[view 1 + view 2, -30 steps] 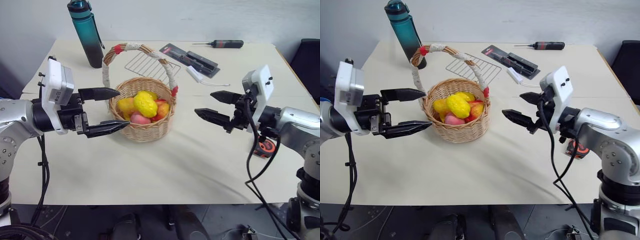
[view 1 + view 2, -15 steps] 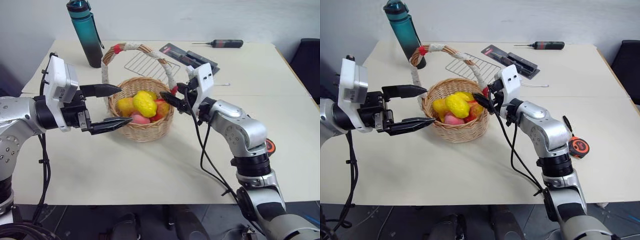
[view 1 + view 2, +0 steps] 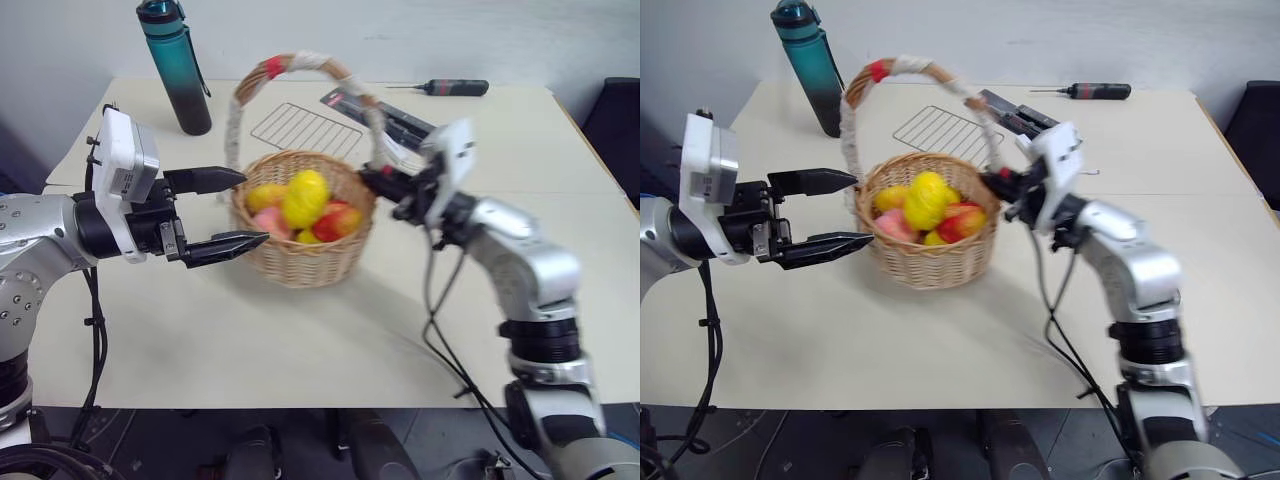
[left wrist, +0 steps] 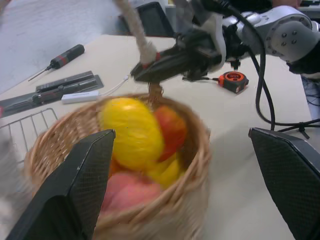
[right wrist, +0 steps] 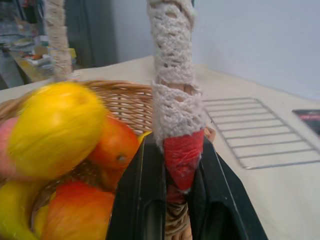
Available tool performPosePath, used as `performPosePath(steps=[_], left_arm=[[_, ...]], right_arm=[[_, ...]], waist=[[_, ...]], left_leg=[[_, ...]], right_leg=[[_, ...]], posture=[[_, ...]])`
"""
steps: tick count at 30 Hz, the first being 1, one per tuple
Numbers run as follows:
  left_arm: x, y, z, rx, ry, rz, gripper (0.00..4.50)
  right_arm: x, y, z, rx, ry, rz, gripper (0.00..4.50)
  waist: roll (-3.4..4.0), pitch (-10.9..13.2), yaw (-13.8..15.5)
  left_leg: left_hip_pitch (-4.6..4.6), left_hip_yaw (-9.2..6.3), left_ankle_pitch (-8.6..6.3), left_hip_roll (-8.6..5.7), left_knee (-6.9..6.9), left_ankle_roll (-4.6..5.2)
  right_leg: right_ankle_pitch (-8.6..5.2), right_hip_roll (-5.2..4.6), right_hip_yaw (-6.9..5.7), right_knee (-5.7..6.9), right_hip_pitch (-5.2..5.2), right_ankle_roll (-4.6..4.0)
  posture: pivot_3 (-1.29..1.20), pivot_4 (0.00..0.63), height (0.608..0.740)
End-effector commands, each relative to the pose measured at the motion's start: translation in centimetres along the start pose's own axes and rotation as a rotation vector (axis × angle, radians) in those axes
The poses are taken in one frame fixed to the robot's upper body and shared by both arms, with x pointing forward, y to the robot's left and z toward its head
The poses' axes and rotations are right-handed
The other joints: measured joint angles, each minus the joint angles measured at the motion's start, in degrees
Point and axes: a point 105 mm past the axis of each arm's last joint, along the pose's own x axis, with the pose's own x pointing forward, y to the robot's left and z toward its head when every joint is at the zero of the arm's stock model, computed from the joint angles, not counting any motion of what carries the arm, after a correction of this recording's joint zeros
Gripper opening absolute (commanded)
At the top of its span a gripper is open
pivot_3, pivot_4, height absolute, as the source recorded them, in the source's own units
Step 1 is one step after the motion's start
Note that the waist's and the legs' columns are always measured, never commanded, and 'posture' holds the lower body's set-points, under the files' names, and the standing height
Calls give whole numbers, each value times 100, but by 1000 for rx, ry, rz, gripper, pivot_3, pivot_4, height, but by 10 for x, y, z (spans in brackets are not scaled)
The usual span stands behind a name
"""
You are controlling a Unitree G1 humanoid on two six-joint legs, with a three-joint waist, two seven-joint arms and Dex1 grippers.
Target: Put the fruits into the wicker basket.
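Since a second ago, the right claw [image 3: 372,182] has swung in from the open worktop and clamped onto the base of the handle of the round tan wicker basket [image 3: 305,250], which has shifted and tipped a little.

Left eye view: the basket sits mid-worktop [image 3: 300,340], its tall white-wrapped arched handle [image 3: 300,62] leaning slightly to the robot's right, spanning the basket from left to right. The glossy toy fruits [image 3: 300,205] are piled inside; the oval yellow lemon [image 3: 305,197] stands on top, long axis nearly upright. The left claw [image 3: 228,210] hangs just beside the basket's left wall, fingers spread wide, holding nothing. A teal water bottle [image 3: 178,65], a flat wire rack [image 3: 305,130] and a black screwdriver [image 3: 445,88] lie behind.

Left wrist view: the lemon lies between the spread fingers [image 4: 75,190], and the right claw pinches the handle's foot beyond it. An orange tape measure [image 4: 234,81] lies further off.

Right wrist view: the two black fingers [image 5: 145,200] are pressed on the handle's red band [image 5: 182,155].
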Motion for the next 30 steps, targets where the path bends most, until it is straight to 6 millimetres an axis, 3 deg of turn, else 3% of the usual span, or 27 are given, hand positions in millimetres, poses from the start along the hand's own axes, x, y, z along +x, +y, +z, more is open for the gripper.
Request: performPosePath(steps=[1, 5, 8, 12, 16, 20, 24, 27, 29, 30], left_arm=[[0, -1, 9, 35, -29, -9, 4500], [3, 0, 9, 29, -46, -22, 4500], [6, 0, 8, 29, -55, -33, 4500], [9, 1, 7, 24, -64, -47, 4500], [11, 1, 7, 18, -71, -67, 4500], [13, 2, 6, 11, -75, -77, 4500], [13, -1, 3, -12, -77, -107, 4500], [11, -1, 1, -26, -78, -125, 4500], [9, 1, -1, -34, -79, -131, 4500], [9, 1, -2, -35, -78, -134, 4500]], right_arm=[[-48, -35, 37, -144, -36, -97, 193], [-91, -69, 38, -171, 46, -227, 193], [-111, -82, 24, -194, 107, -300, 193], [-126, -92, 5, -160, 126, -366, 193], [-132, -95, -28, -149, 164, -432, 193], [-141, -91, -44, -108, 193, -436, 1533], [-158, -88, -31, -111, 202, -423, 2843], [-182, -85, -21, -115, 285, -408, 3912], [-204, -81, -18, -99, 377, -386, 4472], [-211, -78, -16, -86, 402, -376, 4472]], waist=[[0, 0, 50], [0, 0, 41], [0, 0, -3], [3, 1, -51], [4, 1, -66], [4, 1, -63], [5, 0, -59], [14, 2, 9], [14, 2, 47], [12, 2, 54]], left_leg=[[0, -1, -1, -1, 0, 1], [8, 0, -1, -2, -1, 3], [23, 11, -3, -2, -3, 7], [33, 11, 8, 1, -4, -9], [37, 8, 13, 2, -4, -15], [39, 6, 13, 1, -4, -15], [40, 6, 13, 2, -4, -16], [40, 6, 13, -2, -5, -14], [40, 5, 12, -2, -4, -14], [43, 3, 12, -1, -5, -13]], right_leg=[[0, 0, 0, -1, 1, 0], [0, 3, 3, -2, 8, 0], [0, 7, 14, 2, 13, 0], [0, 12, 19, 9, 18, 0], [0, 15, 19, 12, 22, 1], [1, 14, 18, 11, 27, 1], [1, 14, 18, 12, 27, 1], [1, 12, 18, 12, 27, 2], [1, 12, 17, 9, 29, 3], [1, 13, 15, 5, 34, 3]], posture=[[0, 150, 740], [0, 150, 740], [0, 150, 740], [0, 150, 740], [0, 150, 740], [0, 150, 740], [0, 150, 740], [0, 150, 740], [0, 150, 740], [0, 150, 740]])
